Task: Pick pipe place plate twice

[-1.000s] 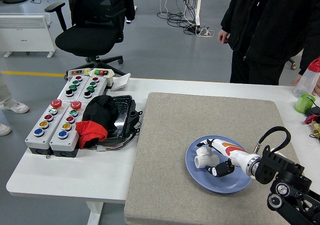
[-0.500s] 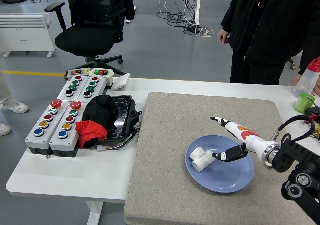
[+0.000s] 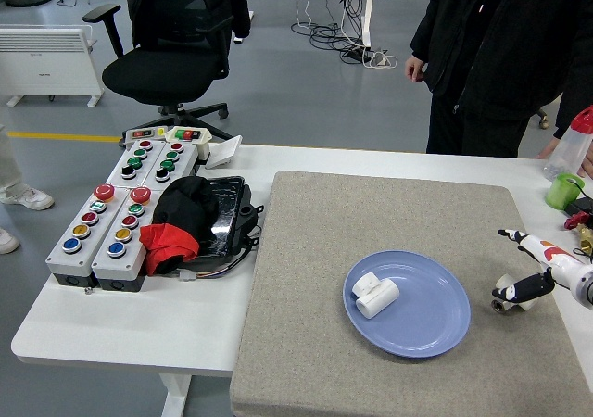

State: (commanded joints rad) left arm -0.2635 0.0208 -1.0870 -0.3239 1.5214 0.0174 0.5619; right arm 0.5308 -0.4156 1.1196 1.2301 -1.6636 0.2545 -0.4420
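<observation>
White pipe fitting [image 3: 375, 295] on left part of blue plate [image 3: 435, 329] – lying on its side, well apart from right hand [image 3: 533, 271]. Hand at grey mat's [image 3: 315, 250] right edge, fingers spread, holding nothing – second small pipe piece [image 3: 508, 287] just beside lower finger. Left hand unseen. Person [image 3: 482, 56] standing beyond table.
</observation>
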